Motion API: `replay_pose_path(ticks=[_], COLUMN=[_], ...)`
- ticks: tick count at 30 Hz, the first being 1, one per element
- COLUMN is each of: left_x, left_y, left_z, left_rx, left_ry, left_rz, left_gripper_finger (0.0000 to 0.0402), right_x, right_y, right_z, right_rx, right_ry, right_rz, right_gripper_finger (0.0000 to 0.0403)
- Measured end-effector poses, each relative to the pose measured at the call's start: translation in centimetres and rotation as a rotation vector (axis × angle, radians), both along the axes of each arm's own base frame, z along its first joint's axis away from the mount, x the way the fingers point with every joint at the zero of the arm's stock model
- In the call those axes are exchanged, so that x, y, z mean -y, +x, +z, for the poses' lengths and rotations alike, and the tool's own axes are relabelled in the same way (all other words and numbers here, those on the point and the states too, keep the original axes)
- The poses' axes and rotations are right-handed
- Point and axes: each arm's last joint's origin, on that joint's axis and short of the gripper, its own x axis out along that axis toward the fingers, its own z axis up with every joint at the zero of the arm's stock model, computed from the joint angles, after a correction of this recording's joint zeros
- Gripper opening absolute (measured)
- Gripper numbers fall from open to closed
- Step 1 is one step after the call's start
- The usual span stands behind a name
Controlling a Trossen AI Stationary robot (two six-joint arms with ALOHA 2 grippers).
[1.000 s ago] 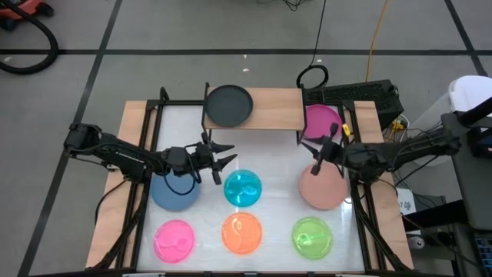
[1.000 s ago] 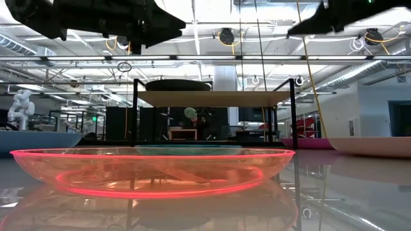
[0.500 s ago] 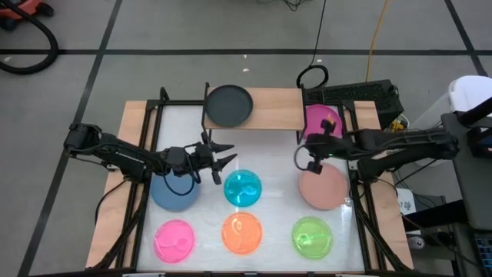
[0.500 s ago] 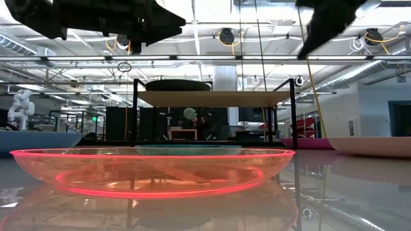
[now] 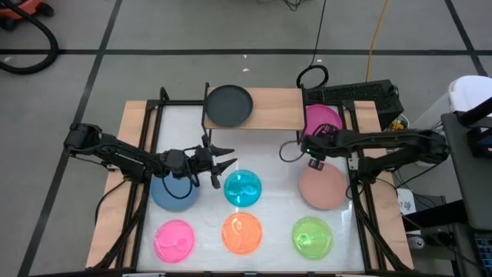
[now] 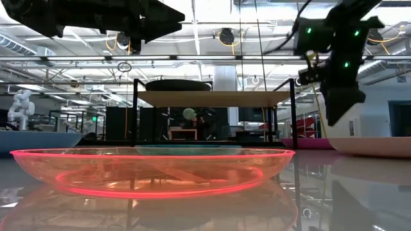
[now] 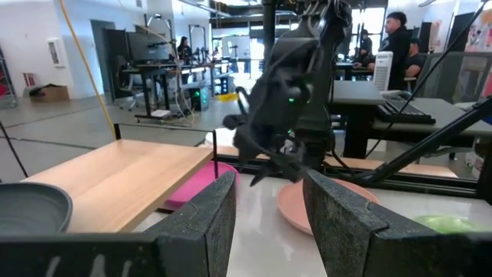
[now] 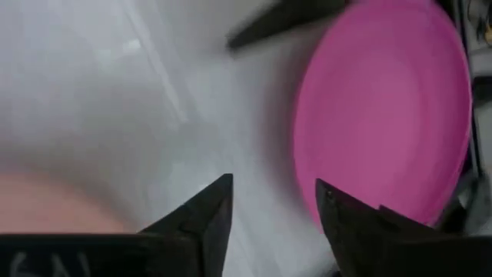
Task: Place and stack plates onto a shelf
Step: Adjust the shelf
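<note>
Looking down from the high view, the shelf (image 5: 254,109) stands at the table's far edge with the dark grey plate (image 5: 228,105) already on its wooden top. The right gripper (image 5: 306,148) hangs between the magenta plate (image 5: 321,120) and the dusty pink plate (image 5: 322,187), holding nothing, probably lining up on one of them. The left gripper (image 5: 223,166) waits, fingers apart and empty, over bare table, beside the cyan plate (image 5: 243,188).

At table height, the orange plate (image 6: 151,168) fills the foreground, and the shelf's board shows behind it, carrying the grey plate.

Past the left wrist's spread fingers (image 7: 207,219), the right arm hovers above the dusty pink plate.

From the right wrist, its parted fingers (image 8: 201,215) point down at bare table beside the magenta plate's rim, gripping nothing.
</note>
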Motion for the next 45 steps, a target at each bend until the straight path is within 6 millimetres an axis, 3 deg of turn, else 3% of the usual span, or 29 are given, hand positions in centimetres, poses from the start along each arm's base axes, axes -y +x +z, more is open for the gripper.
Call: replay_pose_path(ticks=[9,21,30,45], left_x=[0.0,0.0,0.0,0.0], left_y=[0.0,0.0,0.0,0.0], left_z=[0.0,0.0,0.0,0.0], left_rx=[0.003,0.000,-0.005,-0.008], left_ry=[-0.004,0.000,0.007,0.013], left_rz=[0.000,0.000,-0.001,0.000], left_gripper_finger=[0.0159,0.0159,0.0159,0.0159], right_x=[2.8,4.9,4.9,3.5], right_y=[1.1,1.8,2.0,3.0], right_z=[-1.1,-3.0,-3.6,-1.9], right_rx=[0.023,-0.010,-0.004,0.142], right_ry=[-0.023,-0.024,0.055,0.016], right_rz=[-0.042,-0.078,-0.071,0.032], right_gripper_finger=[0.0175,0.0174,0.0172,0.0171])
